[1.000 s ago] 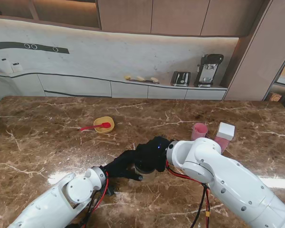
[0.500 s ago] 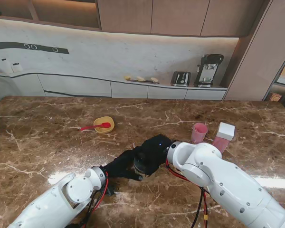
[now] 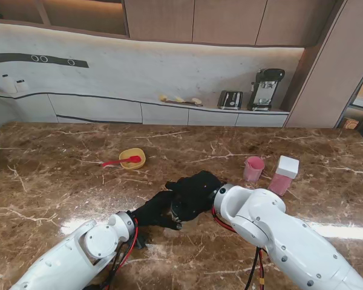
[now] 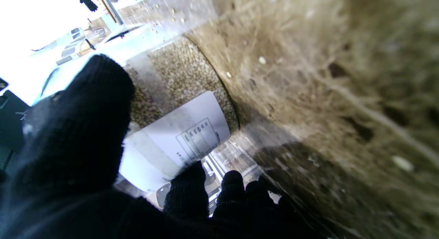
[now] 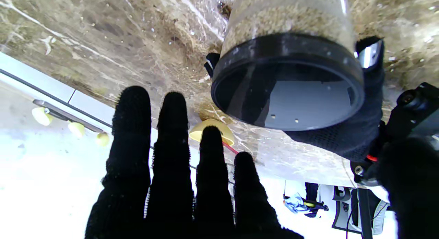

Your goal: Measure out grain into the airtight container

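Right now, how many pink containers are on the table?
2. A pink cup stands to the right, past the right hand; a pink box with a white lid sits just right of it. The arms could hide others.

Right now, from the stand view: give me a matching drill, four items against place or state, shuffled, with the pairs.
Items
1. grain jar
2. yellow bowl
3. pink cup
4. right hand

Place or state
A. stands on the table on the right, beside the white-lidded pink container
B. fingers stretched out, holding nothing
C. held by the left hand, black lid on
D. on the table, farther from me and to the left, with a red spoon in it

Pairs: 1-C, 2-D, 3-A, 4-B
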You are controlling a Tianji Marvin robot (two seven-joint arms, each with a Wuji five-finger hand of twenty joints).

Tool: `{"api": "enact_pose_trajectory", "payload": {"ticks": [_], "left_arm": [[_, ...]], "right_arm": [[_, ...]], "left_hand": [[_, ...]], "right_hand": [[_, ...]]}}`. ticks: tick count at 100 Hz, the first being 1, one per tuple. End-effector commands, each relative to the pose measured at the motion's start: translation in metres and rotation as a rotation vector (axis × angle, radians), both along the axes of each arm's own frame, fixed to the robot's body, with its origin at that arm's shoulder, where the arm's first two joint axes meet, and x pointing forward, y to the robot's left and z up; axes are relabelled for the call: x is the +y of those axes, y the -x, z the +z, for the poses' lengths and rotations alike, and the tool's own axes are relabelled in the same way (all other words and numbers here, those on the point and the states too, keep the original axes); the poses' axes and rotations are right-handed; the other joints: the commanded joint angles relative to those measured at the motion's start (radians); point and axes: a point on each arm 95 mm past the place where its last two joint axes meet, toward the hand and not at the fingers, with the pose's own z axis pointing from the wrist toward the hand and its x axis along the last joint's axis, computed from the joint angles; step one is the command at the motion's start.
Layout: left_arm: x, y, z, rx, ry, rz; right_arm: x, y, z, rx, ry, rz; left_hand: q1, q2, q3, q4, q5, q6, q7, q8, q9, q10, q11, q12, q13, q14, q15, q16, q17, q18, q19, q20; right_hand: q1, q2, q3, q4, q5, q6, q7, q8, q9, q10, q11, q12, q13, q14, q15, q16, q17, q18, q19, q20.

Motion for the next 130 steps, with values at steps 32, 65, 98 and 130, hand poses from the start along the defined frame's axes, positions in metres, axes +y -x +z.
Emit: {"api": "enact_pose_trajectory", "payload": {"ticks": [32,65,98,130], "left_arm": [[0.007,0.017,-0.028,0.076,-0.048,0.001],[0.008,0.018,-0.029,0.085,-0.053,-0.001],[0.007,0.018,-0.029,0.085,-0.051,-0.003],[0.006,0.018,-0.028,0.083,-0.05,-0.006]], "right_arm": [[-0.004,-0.003,0.02,-0.008,0.142,0.102],[-0.003,-0.01,0.006,0.083,0.225,0.156],[0.001,-0.014,-0.007,0.082,0.204,0.171],[0.003,-0.013,-0.018,0.114,0.148,0.113]], "left_hand": [[0.004,0.054,0.002,0.026,0.017,-0.05,0.628,-0.001,-0.008,-0.019,0.009,-0.003,0.015,0.205,0.023,0.018,0.118,0.463,0.204,0.133],[0.003,0.057,-0.005,0.026,0.017,-0.045,0.625,-0.004,-0.008,-0.021,0.008,-0.003,0.014,0.207,0.024,0.018,0.118,0.465,0.21,0.133],[0.006,0.053,-0.003,0.027,0.02,-0.05,0.626,-0.003,-0.008,-0.021,0.009,-0.003,0.014,0.208,0.024,0.018,0.118,0.465,0.209,0.129],[0.003,0.054,-0.002,0.026,0.023,-0.05,0.628,-0.002,-0.008,-0.019,0.009,-0.003,0.014,0.207,0.024,0.018,0.117,0.465,0.207,0.128]], "right_hand": [[0.621,-0.348,-0.088,0.028,-0.01,-0.098,-0.145,-0.22,-0.263,0.057,-0.114,-0.064,-0.296,0.026,-0.193,-0.159,-0.187,0.038,-0.248,0.062],[0.7,-0.541,0.398,-0.063,-0.039,-0.192,0.0,-0.023,-0.261,0.038,0.037,-0.002,-0.248,-0.018,-0.115,-0.112,-0.111,-0.021,-0.229,0.046],[0.689,-0.508,0.418,-0.07,0.067,-0.238,0.111,0.16,-0.134,-0.046,0.277,0.212,-0.099,-0.099,0.16,0.091,0.014,-0.06,-0.085,0.074],[0.4,-0.334,0.199,-0.077,0.175,-0.153,0.151,0.211,0.143,-0.078,0.347,0.314,0.086,-0.095,0.323,0.18,0.141,-0.06,0.105,0.116]]}}
